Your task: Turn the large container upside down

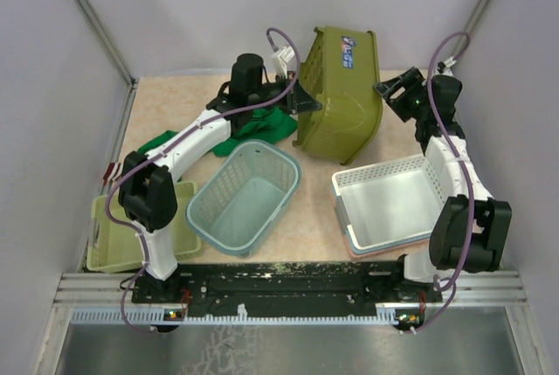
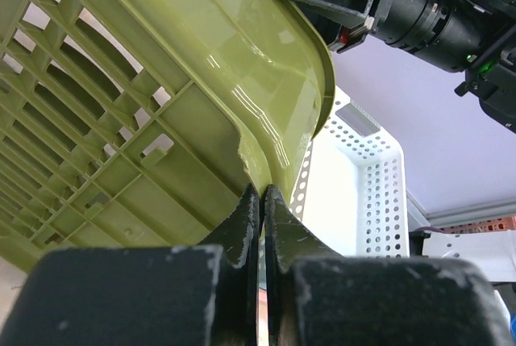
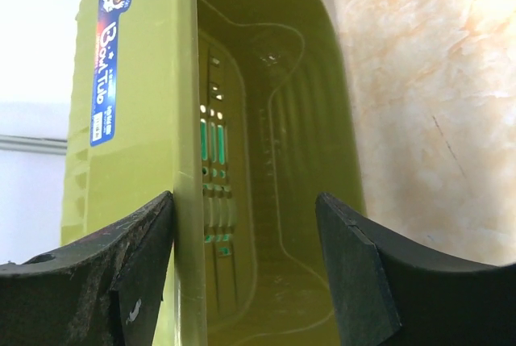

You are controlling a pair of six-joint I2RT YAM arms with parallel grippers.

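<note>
The large container (image 1: 341, 104), a deep olive-green tub with a blue label, is tipped on its side at the back centre, its opening facing right. My left gripper (image 1: 304, 100) is shut on the tub's left edge; the left wrist view shows the fingertips (image 2: 262, 193) pinched on the rim beside the slotted bottom (image 2: 121, 120). My right gripper (image 1: 389, 95) is open at the tub's right side. In the right wrist view (image 3: 243, 201) it straddles the tub wall (image 3: 185, 160), one finger (image 3: 137, 241) outside against the wall and the other inside the opening.
A pale teal mesh basket (image 1: 223, 187) stands at front centre. A white perforated tray (image 1: 384, 170) on a pink one sits at front right, also in the left wrist view (image 2: 379, 193). A light-green tray (image 1: 109, 248) is at front left. A green cloth (image 1: 262, 126) lies under the left arm.
</note>
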